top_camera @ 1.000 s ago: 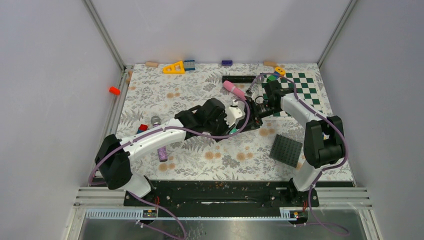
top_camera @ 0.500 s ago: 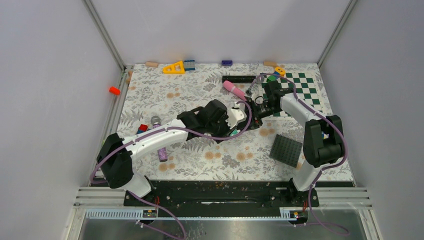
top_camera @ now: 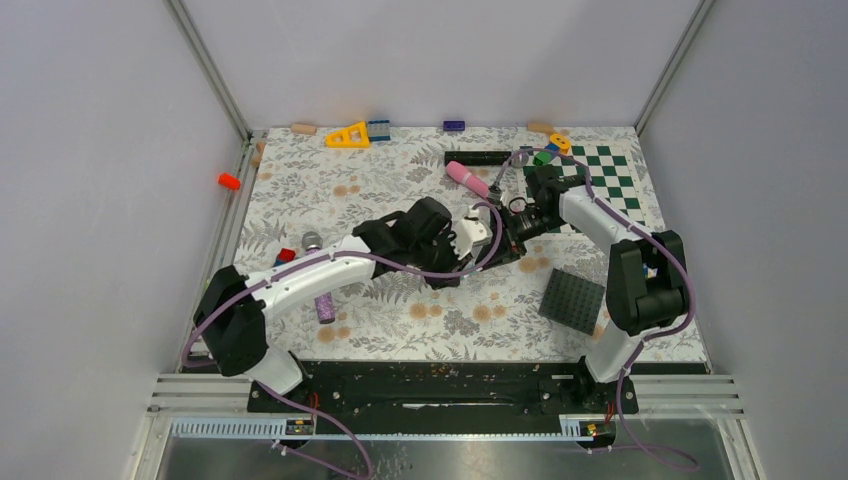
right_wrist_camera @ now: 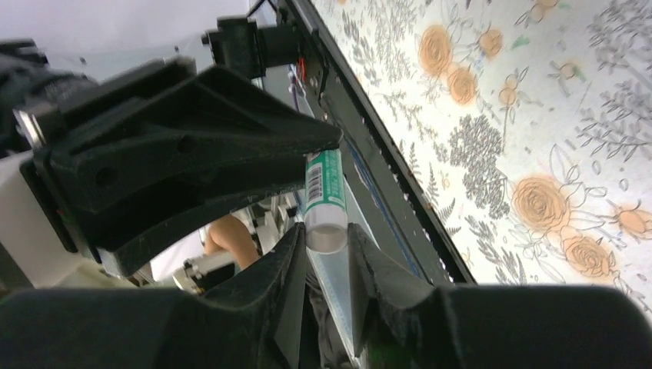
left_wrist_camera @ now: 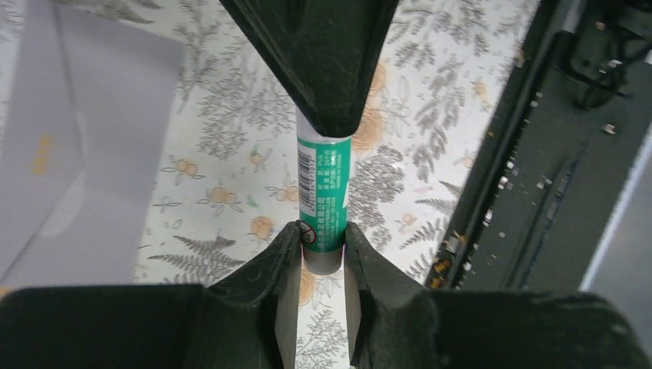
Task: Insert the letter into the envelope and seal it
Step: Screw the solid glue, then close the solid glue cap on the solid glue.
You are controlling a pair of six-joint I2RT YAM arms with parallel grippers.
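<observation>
Since the earlier frames, the jaws of the right gripper [right_wrist_camera: 327, 247] have been narrowed, and the two grippers have been drawn slightly closer together above the middle of the table. A green-and-white cylindrical plastic glue stick [left_wrist_camera: 324, 181] is pinched at its grey end by the left gripper [left_wrist_camera: 321, 257], with both fingers pressed against it. Its other end, pale and translucent, is flanked closely by the right gripper's fingers; they most likely already bear on it.

The flat, light grey paper envelope [left_wrist_camera: 92, 146] lies on the white floral-printed cloth [left_wrist_camera: 231, 192], below and to one side of the stick and apart from it, with creases and a slanted fold edge showing. The letter cannot be made out in any view, so whether it is already inside cannot be told.

The likeliest trouble is judged to be at the shared hold. The stick is round, smooth and glossy, while the fingers are matt black, hard-looking wedges, so an off-centre squeeze could roll or twist it out of the left pinch. If the pale end is a cap and is pulled against a weak hold, the tube could drop onto the thin envelope, which is likely to shift or crease easily. Exposed glue could also be smeared on the cloth.
</observation>
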